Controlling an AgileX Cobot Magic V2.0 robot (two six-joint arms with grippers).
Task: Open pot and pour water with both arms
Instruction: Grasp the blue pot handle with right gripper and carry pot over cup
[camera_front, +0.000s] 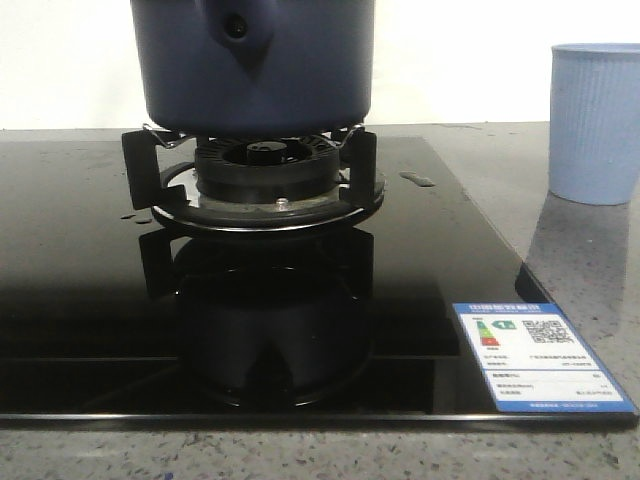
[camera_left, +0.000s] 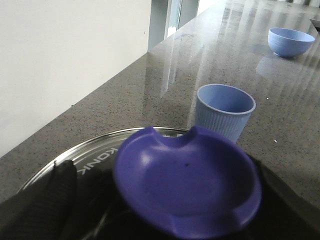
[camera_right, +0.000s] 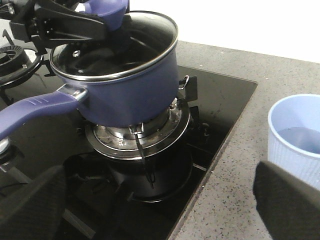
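**Left pincer over the lid knob, right pincer spread short of the pot**

The pot (camera_front: 252, 65) stands on the burner (camera_front: 265, 170) at the 12 o'clock end of the black glass hob (camera_front: 90, 300). Its glass lid (camera_right: 115, 50) is still seated on the rim. Its long blue handle (camera_right: 35, 107) sticks out sideways, clear of the burner.

The left gripper (camera_left: 165, 200) sits at the lid's blue knob (camera_left: 187, 182). One dark finger (camera_left: 47, 200) shows on each side of the knob. Whether they press on it or only flank it cannot be told.

The right gripper (camera_right: 160, 200) is spread wide, with nothing between its fingers (camera_right: 30, 205). It hangs off the pot, with the pot wall and burner ahead of it and the handle off to one side, untouched.

In the front view a pale blue ribbed cup (camera_front: 595, 120) stands on the granite counter (camera_front: 580, 260) at 3 o'clock from the pot, just past the hob's edge; it holds some water. A blue-bordered label (camera_front: 540, 355) lies on the glass at 5 o'clock. A few droplets (camera_front: 418, 180) lie near the burner. The near hob is bare glass. Beyond the cup the counter runs on to a blue bowl (camera_left: 291, 41), well apart. A pale wall (camera_left: 65, 60) borders the counter.
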